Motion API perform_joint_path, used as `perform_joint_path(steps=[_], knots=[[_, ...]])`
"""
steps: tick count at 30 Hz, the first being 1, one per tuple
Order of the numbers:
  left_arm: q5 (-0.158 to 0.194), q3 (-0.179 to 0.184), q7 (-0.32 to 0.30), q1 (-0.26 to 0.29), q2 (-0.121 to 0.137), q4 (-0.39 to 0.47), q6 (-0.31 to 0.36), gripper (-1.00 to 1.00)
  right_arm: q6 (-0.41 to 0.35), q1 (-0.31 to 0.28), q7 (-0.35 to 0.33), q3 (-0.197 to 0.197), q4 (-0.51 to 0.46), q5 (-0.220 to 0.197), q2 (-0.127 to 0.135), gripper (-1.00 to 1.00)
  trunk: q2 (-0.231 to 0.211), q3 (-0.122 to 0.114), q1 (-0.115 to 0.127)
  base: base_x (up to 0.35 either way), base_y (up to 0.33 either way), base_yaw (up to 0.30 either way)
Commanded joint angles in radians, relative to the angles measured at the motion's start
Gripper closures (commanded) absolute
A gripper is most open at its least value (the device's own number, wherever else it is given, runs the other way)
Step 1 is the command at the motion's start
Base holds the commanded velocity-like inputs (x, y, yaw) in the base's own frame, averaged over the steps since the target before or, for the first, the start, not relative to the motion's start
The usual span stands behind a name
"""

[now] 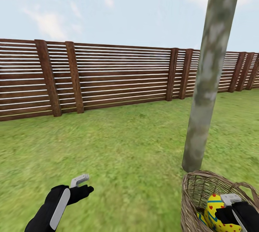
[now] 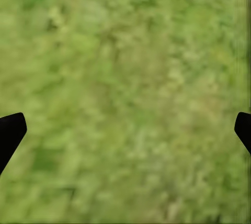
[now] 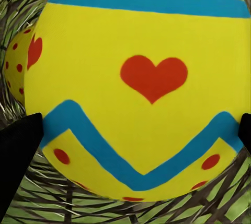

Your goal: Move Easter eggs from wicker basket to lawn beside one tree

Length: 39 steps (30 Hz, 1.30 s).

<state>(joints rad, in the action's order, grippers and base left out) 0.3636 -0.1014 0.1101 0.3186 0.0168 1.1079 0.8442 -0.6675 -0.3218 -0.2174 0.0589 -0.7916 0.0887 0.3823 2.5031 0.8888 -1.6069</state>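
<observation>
Your left gripper hangs low over bare lawn at the left, fingers spread wide with nothing between them. Behind runs a brown slatted fence. Right of centre rises the tree, its pale trunk just behind the wicker basket. In the basket, your right gripper brackets a yellow Easter egg; a second egg lies behind. Whether you grip it, I cannot tell.

Glossy painted egg; rough woven wicker basket.
</observation>
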Motion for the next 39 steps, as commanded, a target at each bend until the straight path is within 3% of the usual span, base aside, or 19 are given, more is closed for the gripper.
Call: perform_joint_path(steps=[1,15,39], knots=[[0.011,0.0,0.009,0.0,0.0,0.001,0.004,-1.0,-0.003,0.0,-0.009,0.002,-0.001,0.008,0.0,1.0,0.0,-0.003,0.001,0.0,0.0,0.0],[0.011,0.0,0.01,0.0,0.0,0.001,0.004,-1.0,-0.003,0.0,-0.01,0.001,-0.001,0.009,-0.002,1.0,-0.003,-0.057,0.007,0.0,0.0,0.0],[0.011,0.0,0.01,0.0,0.0,0.001,0.004,-1.0,-0.004,0.0,-0.01,0.001,-0.001,0.009,-0.002,1.0,-0.171,-0.132,0.099,0.0,0.0,0.0]])
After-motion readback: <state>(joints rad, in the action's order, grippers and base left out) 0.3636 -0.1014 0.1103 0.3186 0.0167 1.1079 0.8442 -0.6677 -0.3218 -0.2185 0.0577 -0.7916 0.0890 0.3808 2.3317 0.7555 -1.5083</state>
